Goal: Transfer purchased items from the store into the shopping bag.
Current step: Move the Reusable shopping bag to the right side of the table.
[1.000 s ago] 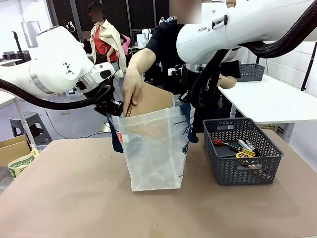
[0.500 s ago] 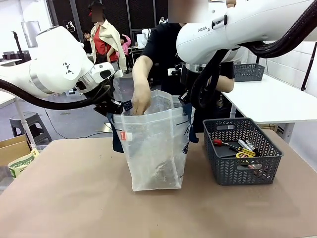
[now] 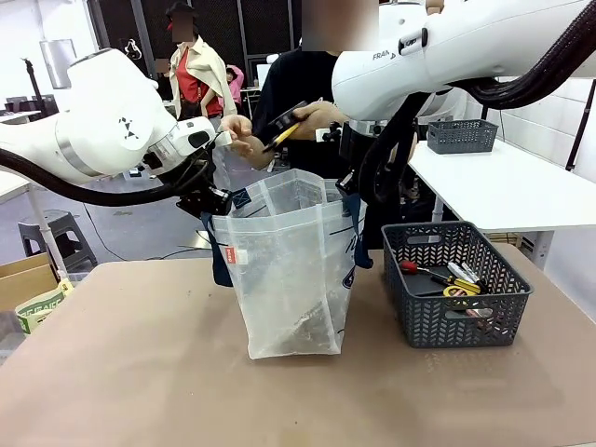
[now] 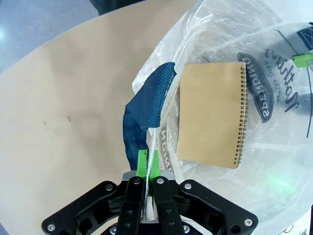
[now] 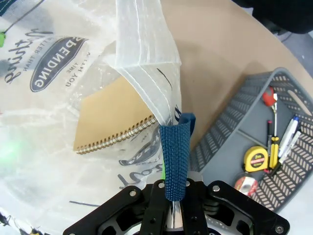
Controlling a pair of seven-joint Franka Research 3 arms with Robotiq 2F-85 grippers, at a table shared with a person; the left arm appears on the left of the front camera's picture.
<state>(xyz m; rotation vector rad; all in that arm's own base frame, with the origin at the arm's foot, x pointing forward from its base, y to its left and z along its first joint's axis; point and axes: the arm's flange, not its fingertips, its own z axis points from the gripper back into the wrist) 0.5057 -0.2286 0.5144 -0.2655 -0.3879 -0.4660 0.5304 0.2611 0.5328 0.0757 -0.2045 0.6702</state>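
Observation:
The clear plastic shopping bag [image 3: 289, 270] stands upright at the table's middle, its mouth held wide. My left gripper [image 3: 216, 200] is shut on the bag's left rim [image 4: 151, 142], beside the navy strap [image 4: 146, 105]. My right gripper [image 3: 352, 186] is shut on the right navy strap [image 5: 176, 152]. A brown spiral notebook [image 4: 210, 115] lies flat inside the bag [image 5: 115, 120]. Above the bag's mouth the person's hands hold a dark item with a yellow part [image 3: 284, 126]. More purchased items lie in the grey basket [image 3: 421, 321]: a yellow tape measure [image 3: 458, 291], a red-handled screwdriver [image 3: 410, 267] and pens.
The grey lattice basket [image 5: 230, 122] stands just right of the bag. A second grey basket [image 3: 461, 135] sits on a white table at the back right. A cardboard box [image 3: 28, 284] is at the left edge. The brown tabletop in front of the bag is bare.
The person lowered the brown notebook into the bag, drew the hand out, and now holds a dark and yellow item above the mouth. Both grippers kept still.

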